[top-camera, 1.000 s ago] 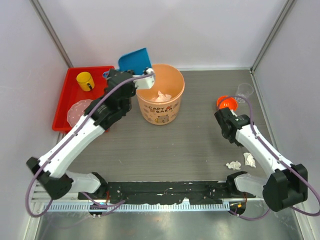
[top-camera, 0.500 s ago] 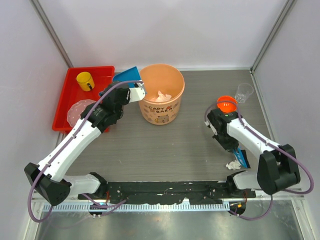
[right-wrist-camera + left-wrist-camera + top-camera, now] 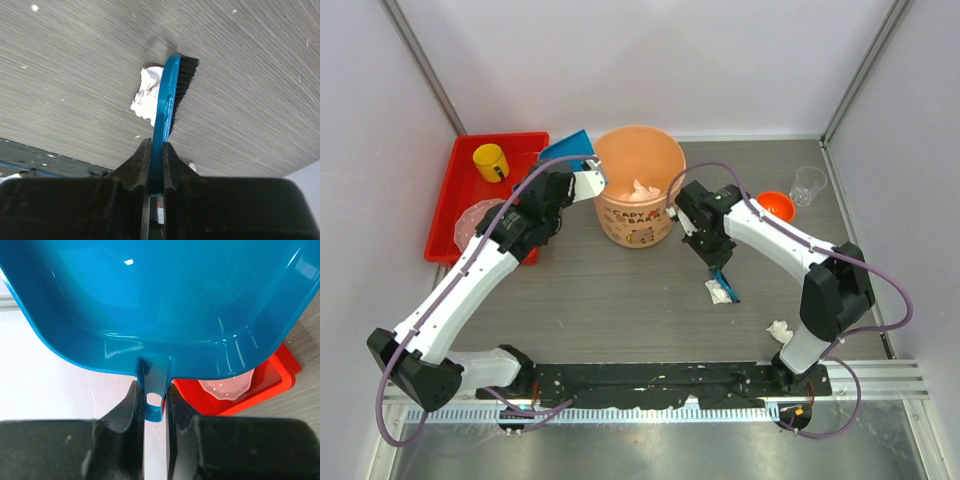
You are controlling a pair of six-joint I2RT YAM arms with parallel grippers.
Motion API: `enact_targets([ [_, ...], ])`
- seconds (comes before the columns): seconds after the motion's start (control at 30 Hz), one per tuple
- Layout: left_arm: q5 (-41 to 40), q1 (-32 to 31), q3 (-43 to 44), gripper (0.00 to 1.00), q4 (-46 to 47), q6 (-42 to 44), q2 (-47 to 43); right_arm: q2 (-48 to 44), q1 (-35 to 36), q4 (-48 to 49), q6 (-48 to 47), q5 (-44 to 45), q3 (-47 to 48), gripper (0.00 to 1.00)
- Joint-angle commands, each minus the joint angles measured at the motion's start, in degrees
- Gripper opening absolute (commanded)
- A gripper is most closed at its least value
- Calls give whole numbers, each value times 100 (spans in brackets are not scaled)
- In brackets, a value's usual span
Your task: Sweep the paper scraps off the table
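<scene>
From above: my left arm reaches to the far left of the dark wood-grain counter [image 3: 620, 300]. My left jaws grip the handle of a blue dustpan [image 3: 570, 149]. The dustpan is held tilted, off the counter, just beside the rim of an orange bucket [image 3: 640, 225]. White paper wads [image 3: 642, 189] lie inside the bucket. To its left a red tray [image 3: 460, 180] holds a yellow cup [image 3: 490, 161] and a pink plate [image 3: 478, 218]. My right arm stretches to the middle of the counter, in front of the bucket. My right jaws are closed on a blue brush [image 3: 724, 283] that points downward. One paper scrap [image 3: 717, 293] lies touching the brush end. A second scrap [image 3: 780, 329] lies near the front edge, apart from the brush. An orange bowl [image 3: 776, 206] and a clear cup [image 3: 809, 184] stand at the far right.

From my left wrist: the dustpan [image 3: 160, 295] fills the upper view, and its thin handle is clamped between my black jaws. The red tray [image 3: 270, 377] and the pink plate [image 3: 230, 388] show below its right corner.

From my right wrist: my jaws pinch the flat brush [image 3: 165, 95] edge-on, its black bristles [image 3: 184, 82] on the right side. The paper scrap [image 3: 148, 96] rests on the counter [image 3: 75, 65], pressed against the left side of the brush.
</scene>
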Motion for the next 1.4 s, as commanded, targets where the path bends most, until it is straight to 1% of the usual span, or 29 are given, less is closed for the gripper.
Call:
enact_targets([
  [0.0, 12, 84, 244, 0, -86, -163, 17, -155, 182, 73, 719, -571, 155, 1],
  [0.07, 21, 93, 236, 0, -87, -154, 60, -506, 174, 135, 870, -432, 145, 1],
  [0.13, 56, 93, 227, 0, -69, -163, 95, -908, 16, 144, 1300, 259, 233, 1],
  [0.17, 73, 93, 218, 0, -43, -163, 96, -1033, -254, 135, 1467, 551, 259, 1],
  [0.23, 144, 93, 192, 0, -16, -206, 70, -1532, -511, 109, 1949, 1043, 225, 1],
  [0.33, 205, 93, 104, 0, -7, -242, 25, -2140, -933, 109, 2328, 1195, -47, 1],
  [0.37, 205, 93, 69, 0, 27, -242, -18, -2533, -1021, 109, 2426, 1430, -187, 1],
  [0.47, 197, 102, -194, 0, 89, -224, -88, -3019, -1355, -84, 2926, 1687, -364, 1],
  [0.53, 118, 163, -510, 0, 81, -303, -168, -3143, -1513, -355, 3347, 1618, -399, 1],
  [0.57, 109, 198, -607, 0, -50, -364, -220, -3257, -1531, -401, 3671, 1330, -530, 1],
  [0.6, 126, 286, -791, 0, -199, -452, -325, -3275, -1549, -488, 3770, 1258, -566, 1],
  [0.63, 205, 321, -880, 0, -375, -644, -378, -3232, -1601, -880, 3841, 1301, -558, 1],
  [0.67, 258, 357, -976, 0, -794, -733, -449, -3101, -1619, -1180, 3772, 1423, -392, 1],
  [0.7, 328, 401, -1238, 0, -981, -786, -571, -2804, -1646, -1496, 3763, 1885, -295, 1],
  [0.73, 355, 401, -1398, 0, -1287, -821, -651, -2662, -1785, -1961, 3728, 2020, -198, 1],
  [0.77, 355, 401, -1573, 0, -1404, -865, -721, -2608, -1900, -2000, 3701, 2057, -84, 1],
  [0.8, 372, 410, -1888, 0, -1518, -892, -817, -2642, -2110, -1992, 3814, 1865, -48, 1],
  [0.83, 390, 410, -2039, 0, -1658, -927, -844, -2695, -2521, -2001, 3954, 1777, -39, 1],
  [0.87, 494, 410, -2276, 0, -1703, -979, -862, -2721, -2725, -1992, 4121, 1715, -91, 1],
  [0.93, 609, 410, -2471, 0, -1713, -997, -880, -2757, -3024, -2001, 4175, 1906, -101, 1],
  [0.97, 697, 410, -2584, 0, -1695, -1015, -871, -2748, -3322, -2009, 4202, 1968, -66, 1],
  [1.0, 724, 410, -2629, 0, -1686, -1006, -828, -2661, -3420, -2001, 4184, 2056, -5, 1],
  [1.07, 794, 410, -2630, 0, -1660, -1006, -766, -2520, -3728, -2018, 4044, 1970, 66, 1],
  [1.1, 820, 401, -2612, 0, -1642, -998, -748, -2459, -3772, -2036, 3878, 1804, -12, 1],
  [1.13, 847, 401, -2595, 0, -1633, -998, -678, -2362, -3799, -2036, 3798, 1376, -387, 1],
  [1.2, 873, 401, -2516, 0, -1616, -980, -599, -2283, -3834, -2036, 3850, 829, -924, 1],
  [1.23, 865, 410, -2507, 0, -1607, -980, -520, -2143, -3834, -2036, 3972, 548, -1345, 1],
  [1.3, 847, 410, -2480, 0, -1616, -971, -467, -1923, -3834, -2027, 3965, 588, -1576, 1],
  [1.37, 830, 410, -2498, 0, -1642, -980, -353, -1817, -3826, -2027, 3816, 834, -1752, 1],
])
